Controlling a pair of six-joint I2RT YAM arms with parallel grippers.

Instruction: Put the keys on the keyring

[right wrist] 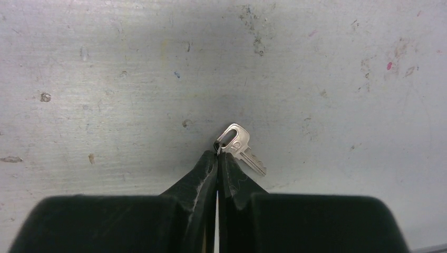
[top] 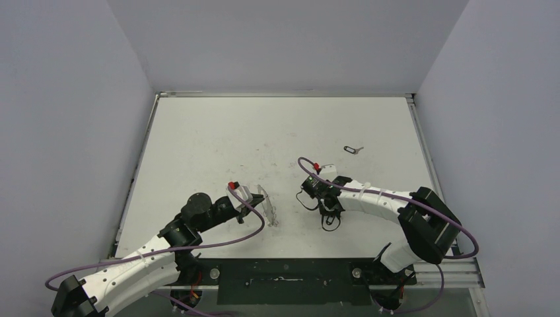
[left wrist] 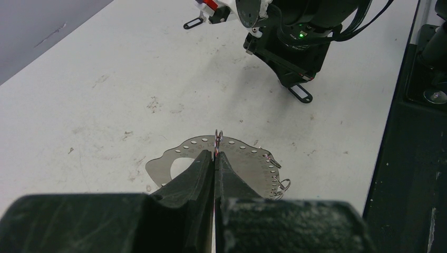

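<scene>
My left gripper (left wrist: 215, 154) is shut on a tiny silver ring (left wrist: 217, 137) on the rim of the keyring (left wrist: 248, 163). The keyring is a flat silvery plate with holes along its edge and several tiny rings on it. In the top view the keyring (top: 267, 206) stands tilted, its lower end near the table. My right gripper (right wrist: 217, 154) is shut on the small ring of a silver key (right wrist: 241, 149) just above the table. A black oblong loop (left wrist: 300, 94) sticks out under that gripper. In the top view the right gripper (top: 328, 212) points down, right of the keyring.
Another key with a black loop (top: 353, 149) lies on the white table (top: 218, 139) further back and to the right; its loop (left wrist: 194, 23) also shows in the left wrist view. Grey walls close in the table on three sides. Purple cables loop off both arms.
</scene>
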